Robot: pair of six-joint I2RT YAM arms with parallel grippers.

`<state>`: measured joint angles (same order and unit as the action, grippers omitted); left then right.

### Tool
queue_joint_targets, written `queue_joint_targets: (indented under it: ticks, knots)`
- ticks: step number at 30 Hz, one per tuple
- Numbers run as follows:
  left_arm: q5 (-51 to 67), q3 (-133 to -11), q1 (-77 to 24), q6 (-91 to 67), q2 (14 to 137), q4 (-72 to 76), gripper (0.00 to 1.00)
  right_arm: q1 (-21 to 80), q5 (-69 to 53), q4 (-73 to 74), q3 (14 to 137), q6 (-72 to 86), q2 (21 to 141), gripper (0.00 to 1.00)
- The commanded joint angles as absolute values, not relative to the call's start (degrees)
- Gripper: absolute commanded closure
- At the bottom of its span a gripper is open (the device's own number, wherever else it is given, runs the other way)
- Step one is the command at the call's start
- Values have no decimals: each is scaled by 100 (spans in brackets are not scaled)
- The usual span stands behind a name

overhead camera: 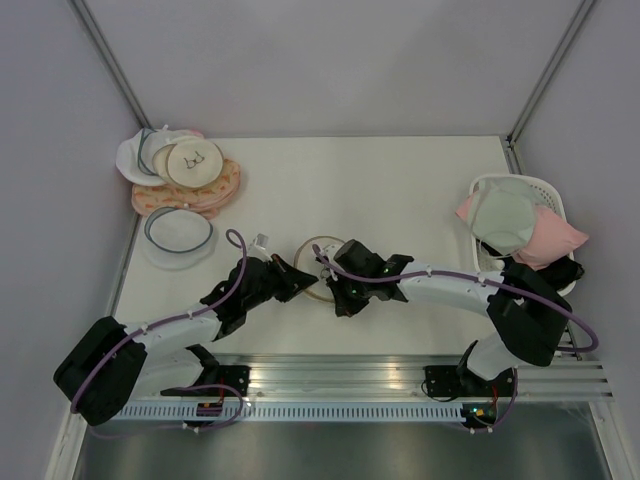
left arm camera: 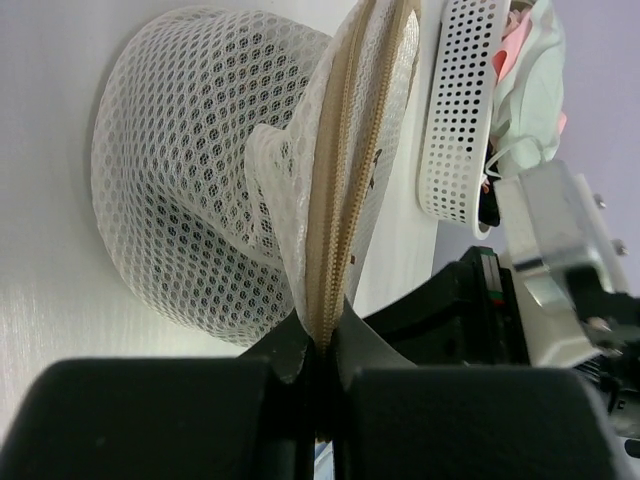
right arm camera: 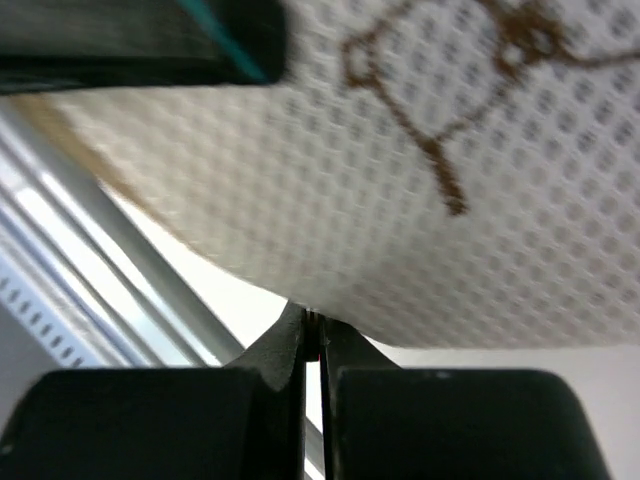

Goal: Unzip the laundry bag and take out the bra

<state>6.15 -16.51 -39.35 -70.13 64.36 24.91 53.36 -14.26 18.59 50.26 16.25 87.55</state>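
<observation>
Left hand [left arm camera: 320,345], fingers pressed together, pinches the tan zipper rim of the cream mesh bag [left arm camera: 190,200], which sits mid-tabletop [overhead camera: 400,190] between the two arms. Right hand [right arm camera: 312,335], likewise closed to a slit, nips the bag's mesh edge from the opposite side, below its printed outline. Back left lie a pile of pouches [overhead camera: 185,170] and a grey-rimmed disc [overhead camera: 178,230]. At right, a white basket [overhead camera: 495,183] holds pale green and pink garments [overhead camera: 505,215].

Top view: laundry bag [overhead camera: 316,278] largely covered by left end effector [overhead camera: 298,280] and right end effector [overhead camera: 338,292]. Right wrist view — its mesh blurred, cropped; bag contents indeterminable.
</observation>
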Motion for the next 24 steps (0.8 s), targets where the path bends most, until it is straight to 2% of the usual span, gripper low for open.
queue_joint_targets:
  ticks: [1, 2, 5, 6, 8, 9, 10, 12, 16, 20, 24]
  knots:
    - [501, -1705, -3946, -6864, 6354, 2558, 98, 5335, -485, 2496, 5080, 1643, 8886, 100]
    - [510, -1714, -3946, -6856, 6337, 2532, 98, 5335, -222, 2574, 5089, 1670, 8894, 100]
    - [519, -1723, -3946, -6794, 6276, 2505, 90, 5335, 341, 2741, 5168, 1898, 8851, 100]
    - [519, -1723, -3946, -6759, 6258, 2496, 78, 5309, 708, 2794, 5194, 2029, 8851, 100]
    - [536, -1731, -3946, -6680, 6171, 2487, 62, 5256, 965, 2873, 5247, 2161, 8833, 99]
    - [536, -1740, -3955, -6619, 6135, 2461, 44, 5169, 1219, 2909, 5264, 2223, 8816, 99]
    - [527, -1749, -3946, -6592, 6100, 2391, 35, 5116, 1309, 2935, 5265, 2293, 8815, 100]
    - [440, -1828, -3946, -6426, 5969, 2111, 24, 4984, 1362, 2944, 5256, 2312, 8798, 99]
    - [27, -1802, -3946, -6170, 5556, 1610, 21, 4887, 1520, 2927, 5195, 2364, 8798, 99]
    - [-895, -1521, -3946, -6100, 5133, 1432, 18, 4764, 1538, 2857, 5107, 2382, 8850, 99]
    - [-923, -1362, -3946, -6021, 5185, 1617, 19, 4702, 1494, 2769, 5080, 2364, 8956, 99]
